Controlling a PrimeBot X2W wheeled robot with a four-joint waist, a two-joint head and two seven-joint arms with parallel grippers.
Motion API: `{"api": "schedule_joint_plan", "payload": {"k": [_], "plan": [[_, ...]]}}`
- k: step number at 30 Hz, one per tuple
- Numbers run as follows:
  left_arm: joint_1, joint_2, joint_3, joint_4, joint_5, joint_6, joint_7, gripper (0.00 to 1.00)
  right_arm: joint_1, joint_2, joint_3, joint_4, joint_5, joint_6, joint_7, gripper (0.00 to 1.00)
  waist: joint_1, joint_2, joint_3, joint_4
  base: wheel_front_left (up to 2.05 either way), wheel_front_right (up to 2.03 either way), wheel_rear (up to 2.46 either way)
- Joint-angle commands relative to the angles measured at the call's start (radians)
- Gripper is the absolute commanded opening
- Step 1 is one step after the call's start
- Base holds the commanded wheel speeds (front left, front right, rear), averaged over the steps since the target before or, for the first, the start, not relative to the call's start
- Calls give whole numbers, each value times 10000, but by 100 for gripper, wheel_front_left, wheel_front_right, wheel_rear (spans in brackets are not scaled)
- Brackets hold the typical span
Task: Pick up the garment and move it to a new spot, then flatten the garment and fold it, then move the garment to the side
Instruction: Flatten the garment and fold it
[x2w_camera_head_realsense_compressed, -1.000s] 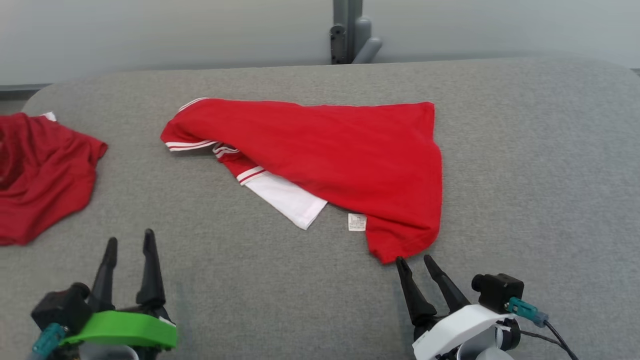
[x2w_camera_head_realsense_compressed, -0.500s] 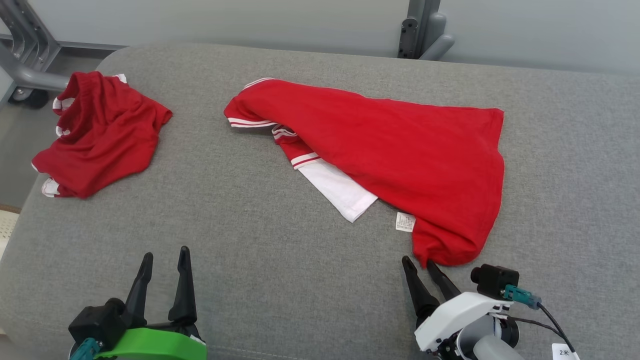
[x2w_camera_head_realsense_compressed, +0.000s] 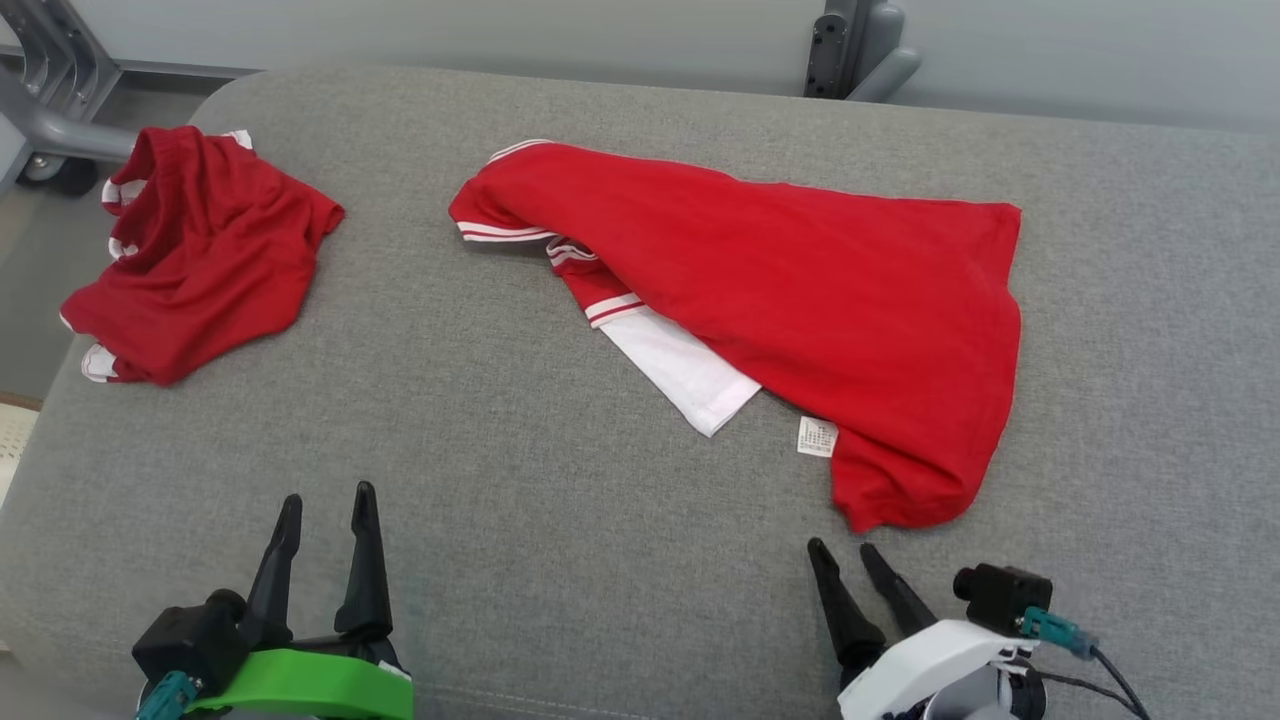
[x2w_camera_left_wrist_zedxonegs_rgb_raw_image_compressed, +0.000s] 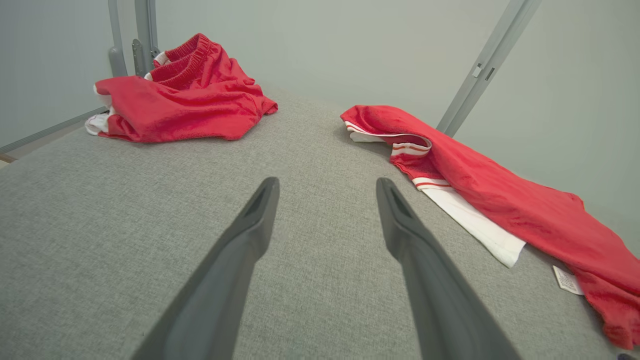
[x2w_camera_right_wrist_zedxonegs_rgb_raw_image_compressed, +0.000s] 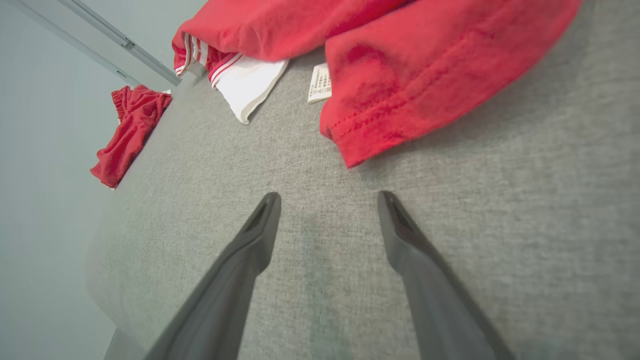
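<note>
Garment (x2w_camera_head_realsense_compressed: 800, 290): red shirt, white striped trim, partly spread, doubled over itself, lying just beyond care label (x2w_camera_head_realsense_compressed: 817, 437) on grey pad (x2w_camera_head_realsense_compressed: 560, 480).
Right gripper (x2w_camera_head_realsense_compressed: 842, 548): jaws wide apart, empty, just short of label, clear of cloth.
Left gripper (x2w_camera_head_realsense_compressed: 328, 494): jaws wide apart, empty, well left of label.
Red shorts (x2w_camera_head_realsense_compressed: 200, 255): crumpled, far left of label.
Handling, judged: thin knit, light, limp; drapes and bunches when lifted.
Grip point: stitched hem corner (x2w_camera_head_realsense_compressed: 880, 515) just right of label, pinching both layers; second hold at striped sleeve cuff (x2w_camera_head_realsense_compressed: 490, 230), far beyond label.
</note>
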Motion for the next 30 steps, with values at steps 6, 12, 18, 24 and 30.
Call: {"api": "schedule_joint_plan", "payload": {"k": [6, 12, 18, 24, 30], "plan": [[-280, -109, -120, 136, 151, -170, -22, 100, -556, -167, -566, 493, -59, -44, 32, 80, 0, -1, 184, 219, 0, 0, 0], [-236, -147, -11, 234, 202, -222, -22, 100, -565, -127, -384, 488, 84, -34, 32, 0, 0, -1, 145, 190, 0, 0, 0], [-145, -171, 36, 279, 229, -258, -22, 100, -131, -144, -680, -165, -378, -33, 23, 0, 0, -1, 119, -116, 0, 0, 0], [19, -205, 72, 224, 241, -293, -22, 100, 572, -119, -1592, -1626, -1358, -30, 20, 0, 0, -1, 75, -839, 0, 0, 0], [57, -142, -126, 292, 182, -304, -22, 100, 807, -119, -2600, -2703, -2699, -30, 19, 0, 0, -1, 9, -1615, 0, 0, 0]]}}
